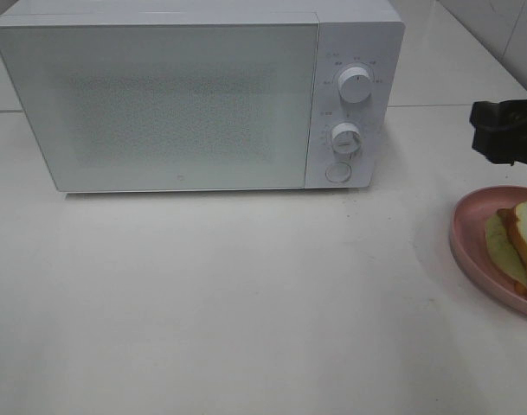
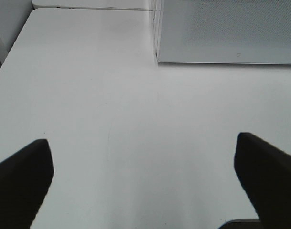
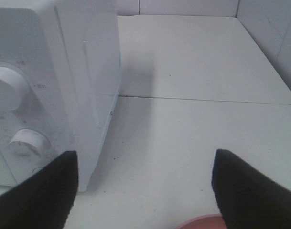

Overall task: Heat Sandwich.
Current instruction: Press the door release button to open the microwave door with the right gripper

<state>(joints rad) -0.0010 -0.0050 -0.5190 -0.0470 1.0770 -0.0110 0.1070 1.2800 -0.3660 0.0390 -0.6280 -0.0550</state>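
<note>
Left pincer [image 2: 144,176] and right pincer [image 3: 144,186] stood wide open and empty over the bench [image 1: 246,311]. Near the right pincer, the sandwich [image 1: 516,246] lay on its pink plate [image 1: 464,226], apart from the microwave oven [image 1: 185,95], whose door was shut. By this evidence no step was complete: opening, loading and heating were all left to do.

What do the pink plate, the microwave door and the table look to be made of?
Pink plate: probably plastic or melamine, matte, evenly coloured with a soft rim; glazed ceramic not excluded. Microwave door: seemingly glass or clear plastic, white with a fine dotted mesh. Table: smooth white, faintly glossy laminate or stone; cannot tell which.
</note>
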